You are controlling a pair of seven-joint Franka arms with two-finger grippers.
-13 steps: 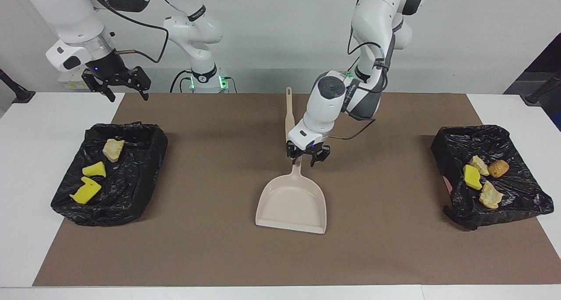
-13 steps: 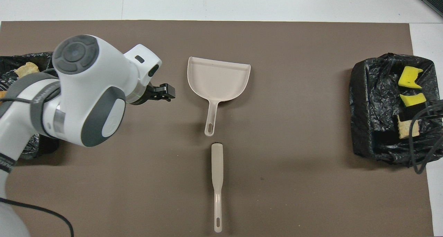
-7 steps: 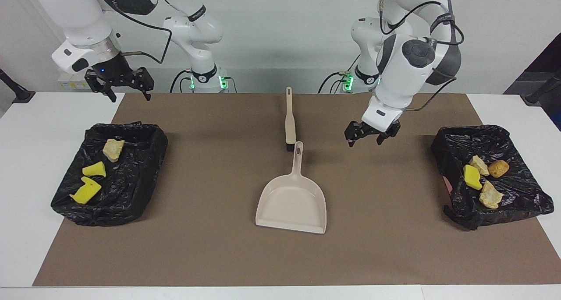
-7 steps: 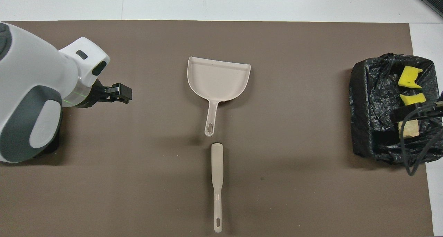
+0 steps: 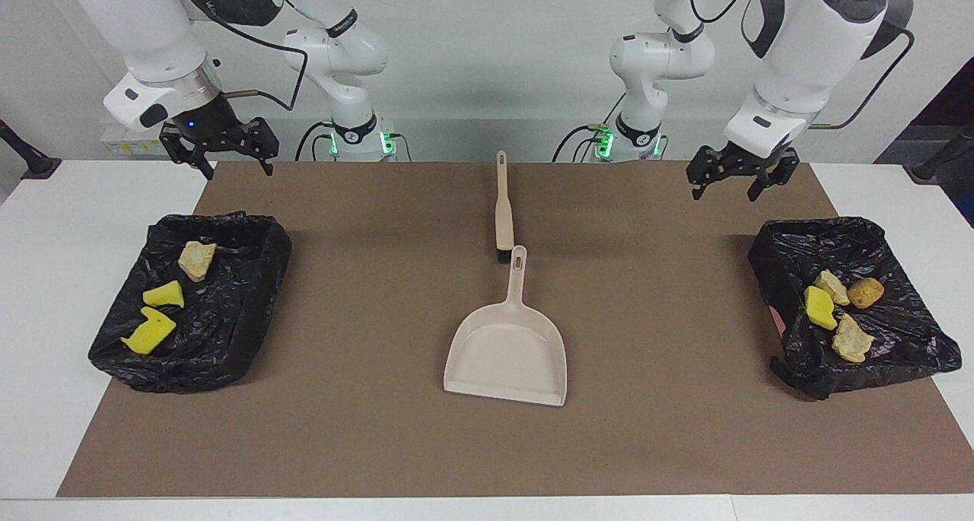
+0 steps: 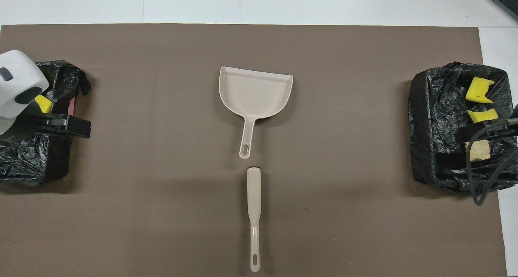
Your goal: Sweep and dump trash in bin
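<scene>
The trash sits in two black-lined bins at the ends of the tabletop (image 5: 46,277). You see seven scraps in all, none on the brown mat (image 5: 380,445).

Largest first: the mat covers most of the tabletop. The bin at the left arm's end (image 5: 905,338) holds four scraps: a yellow sponge piece (image 5: 819,308), two pale beige chunks (image 5: 852,338), and an orange-brown lump (image 5: 865,293). The bin at the right arm's end (image 5: 228,316) holds two yellow sponge pieces (image 5: 150,332) and one beige chunk (image 5: 196,258).

The beige dustpan (image 5: 508,354) lies mid-mat, its handle pointing toward the robots. The brush (image 5: 502,209) lies in line with it, nearer the robots, its head just off the dustpan handle's tip.

Since a second ago, your left hand (image 5: 734,180) has lifted away from the dustpan handle and swung out to the left arm's end; it now hangs over the mat's edge near that bin, jaws wide, holding nothing. Your right hand (image 5: 221,156) has shifted only slightly, up over the mat's corner by its bin, jaws wide and empty too. Dustpan, brush and scraps have not moved.

No writing is legible on any item.
</scene>
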